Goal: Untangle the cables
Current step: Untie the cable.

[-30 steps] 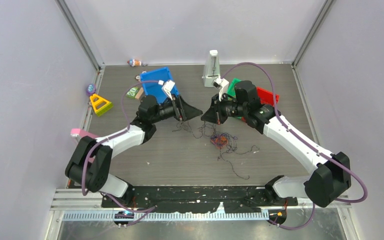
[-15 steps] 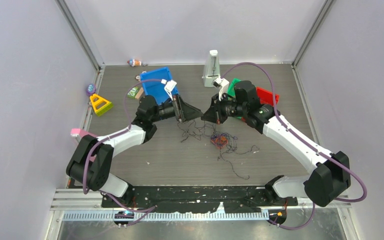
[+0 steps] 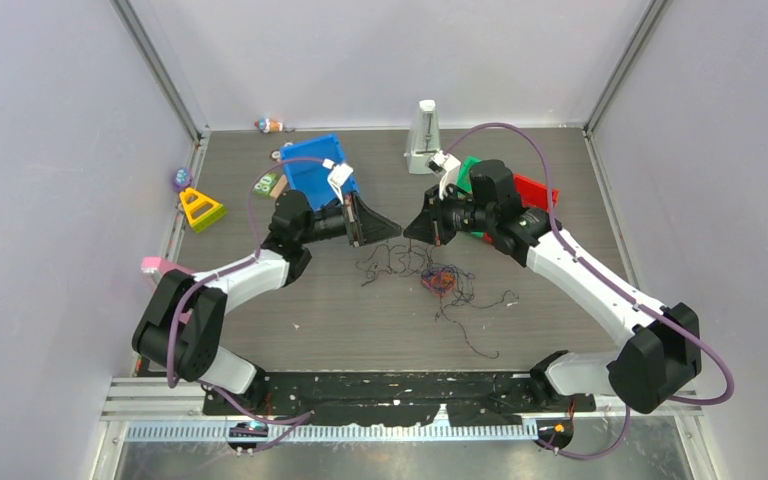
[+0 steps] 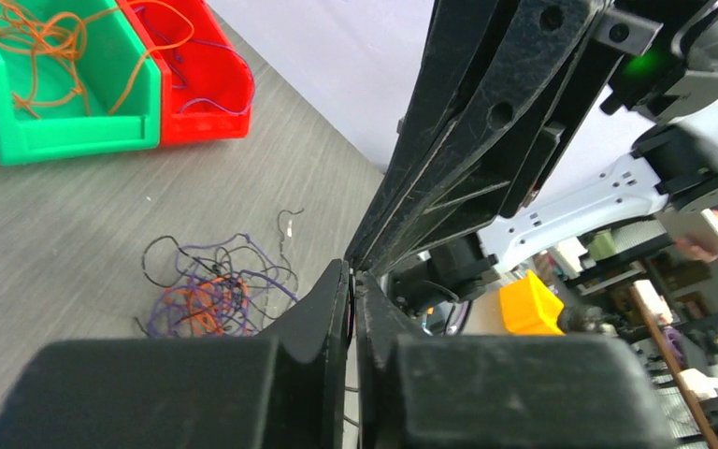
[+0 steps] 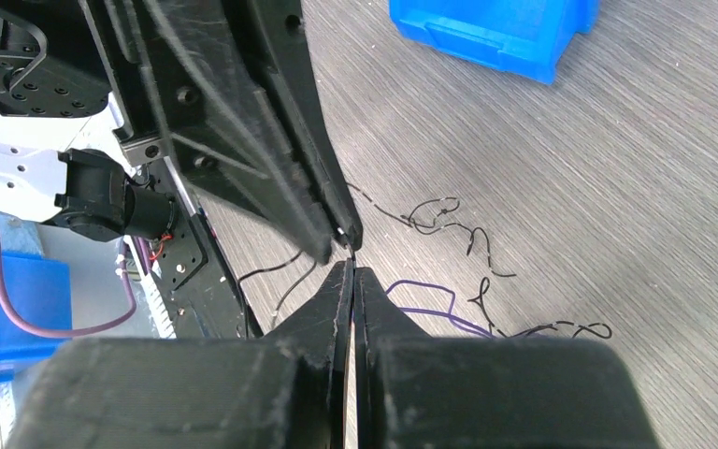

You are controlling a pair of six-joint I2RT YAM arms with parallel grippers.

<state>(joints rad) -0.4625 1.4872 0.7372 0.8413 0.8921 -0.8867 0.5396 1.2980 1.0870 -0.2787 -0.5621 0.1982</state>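
The cables form a small orange and purple clump on the table's middle, with thin black strands trailing to its left. Just above them my two grippers meet tip to tip. My left gripper has its jaws pressed nearly together, and a hair-thin dark strand shows in the slit. My right gripper is shut, with a thin black strand running off its tip toward the left one. A purple strand lies right beside the right fingers.
A blue bin stands behind the left arm. Green and red bins holding wire strands sit behind the right arm. A white upright object is at the back, a yellow triangle at far left. One black strand lies toward the front.
The left jaws have closed from wide apart to nearly together, and the left tip still meets the right tip. The black strands' left end has shifted slightly right and toward the front.
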